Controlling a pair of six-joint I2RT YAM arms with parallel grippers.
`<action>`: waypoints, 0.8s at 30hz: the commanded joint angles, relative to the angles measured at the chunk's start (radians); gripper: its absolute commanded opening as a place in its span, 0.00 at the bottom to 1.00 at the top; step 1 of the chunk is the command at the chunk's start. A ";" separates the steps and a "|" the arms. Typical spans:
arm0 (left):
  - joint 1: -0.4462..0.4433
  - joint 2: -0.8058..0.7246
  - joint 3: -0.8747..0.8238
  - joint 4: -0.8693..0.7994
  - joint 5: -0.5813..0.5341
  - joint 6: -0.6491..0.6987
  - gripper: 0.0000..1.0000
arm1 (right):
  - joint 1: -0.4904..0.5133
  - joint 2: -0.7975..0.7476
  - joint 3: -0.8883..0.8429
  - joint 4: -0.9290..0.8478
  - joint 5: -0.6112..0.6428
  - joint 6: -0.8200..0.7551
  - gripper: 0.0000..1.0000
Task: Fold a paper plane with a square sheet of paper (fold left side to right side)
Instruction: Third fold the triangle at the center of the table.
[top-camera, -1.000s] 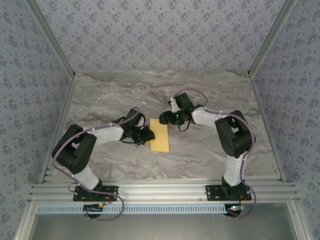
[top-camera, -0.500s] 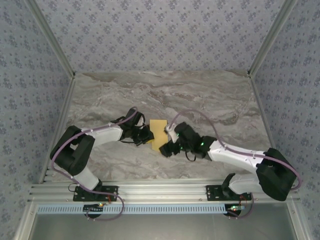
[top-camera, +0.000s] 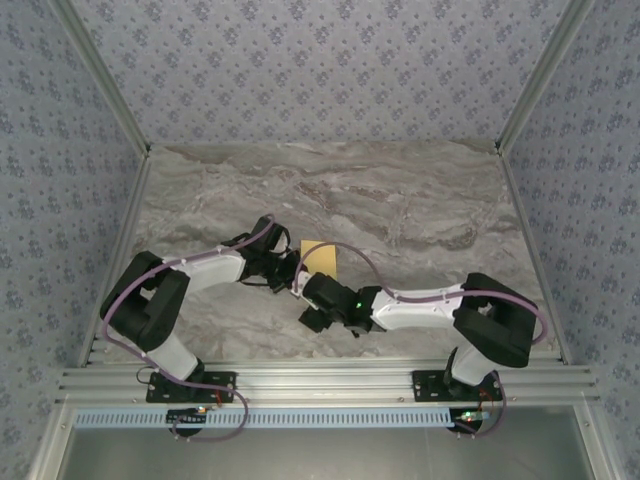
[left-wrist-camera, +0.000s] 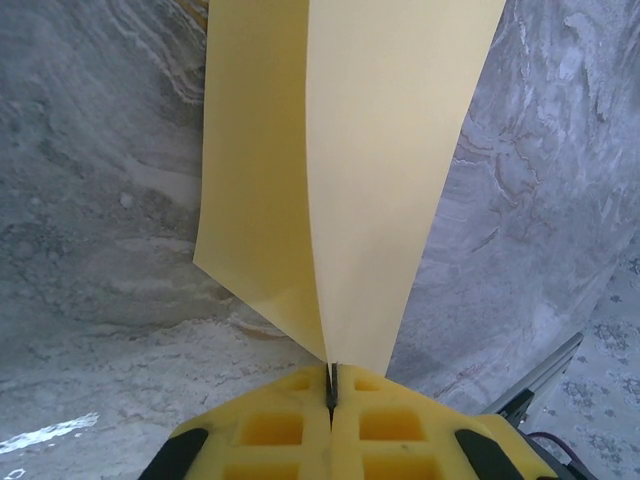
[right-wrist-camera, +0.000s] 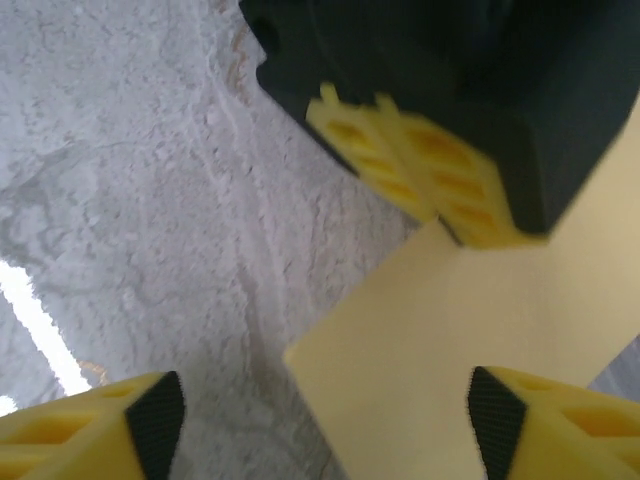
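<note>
**Top view, left to right.** The left arm (top-camera: 190, 285) reaches from its base at the near edge towards the centre of the marble table (top-camera: 420, 210). The left gripper (top-camera: 293, 276) sits at the left edge of the square sheet of paper (top-camera: 322, 256), which lies near the middle of the table. Only the far part of the sheet shows as a yellow patch. Just to the near side of that patch is the right gripper (top-camera: 310, 305), close beside the left one. The right arm (top-camera: 430, 300) stretches leftwards across the near half of the table, with its elbow bent at the right.

**Left wrist view.** The left gripper (left-wrist-camera: 331, 395) has its yellow fingers (left-wrist-camera: 270, 430) pressed together, pinching the sheet (left-wrist-camera: 370, 180) at their tips. The sheet is doubled over: two layers meet at the pinch and spread apart away from it, above the grey table (left-wrist-camera: 90, 220).

**Right wrist view.** The right gripper (right-wrist-camera: 325, 415) is spread wide, with one finger (right-wrist-camera: 100, 425) at the lower left and the other at the lower right. It grips nothing. A corner of the sheet (right-wrist-camera: 450, 340) lies between them. Beyond it, the left gripper (right-wrist-camera: 440, 205) clamps the sheet's edge.
</note>
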 joint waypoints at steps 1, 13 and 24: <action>-0.001 -0.016 0.026 -0.020 0.023 -0.008 0.04 | 0.000 0.026 0.045 0.030 0.041 -0.022 0.69; 0.031 -0.034 0.036 -0.082 0.022 0.050 0.18 | -0.042 0.000 0.012 0.022 -0.059 0.010 0.00; 0.128 -0.080 0.134 -0.218 0.059 0.210 0.40 | -0.113 0.015 0.009 0.012 -0.234 0.003 0.00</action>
